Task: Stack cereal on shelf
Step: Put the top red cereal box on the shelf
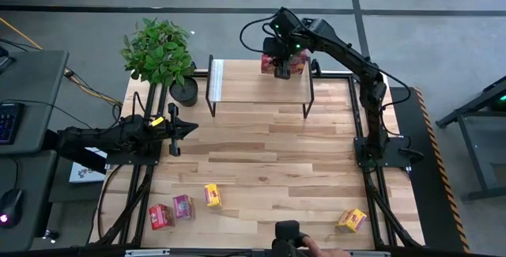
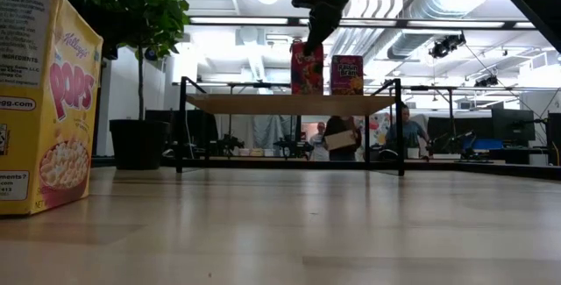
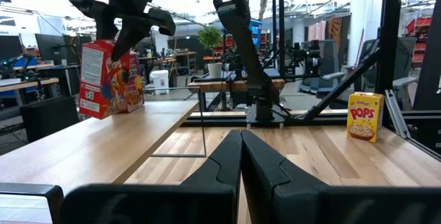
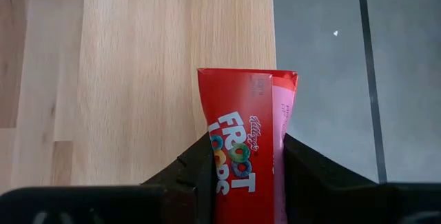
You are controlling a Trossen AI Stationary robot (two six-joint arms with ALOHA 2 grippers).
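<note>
The yellow box (image 2: 39, 101) is cut off by the low view's left edge.

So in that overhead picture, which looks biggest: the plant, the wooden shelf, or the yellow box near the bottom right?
1. Shelf, widest by far.
2. Plant, clearly smaller than the shelf.
3. Yellow box, smallest.

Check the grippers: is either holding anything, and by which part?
The right gripper holds a red cereal box by its broad front and back, over the shelf. The left gripper is shut and empty.
</note>
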